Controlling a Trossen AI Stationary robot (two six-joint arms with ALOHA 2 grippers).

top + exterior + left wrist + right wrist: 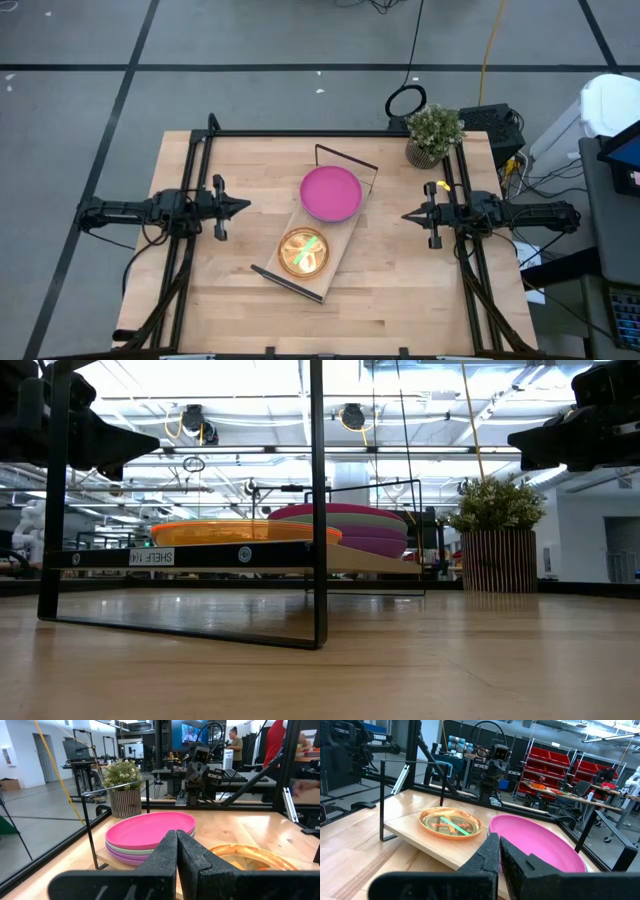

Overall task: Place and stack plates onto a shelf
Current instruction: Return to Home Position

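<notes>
The shelf (338, 245), a light-wood board with thin black end frames, lies slantwise at the table's middle. On its far end rests a stack of larger plates with the magenta plate (331, 192) on top; mint and purple rims (131, 854) show beneath it. On its near end rests the stack of smaller translucent plates, orange on top (303, 252). My left gripper (244, 206) hovers shut, left of the shelf. My right gripper (407, 214) hovers shut, right of it. Neither touches anything.
A potted plant (432, 135) stands at the table's far right corner. Black frame rails (190, 180) run along the table's left, right and far edges. Bare tabletop (260, 170) lies on both sides of the shelf. People (235, 740) stand in the room beyond.
</notes>
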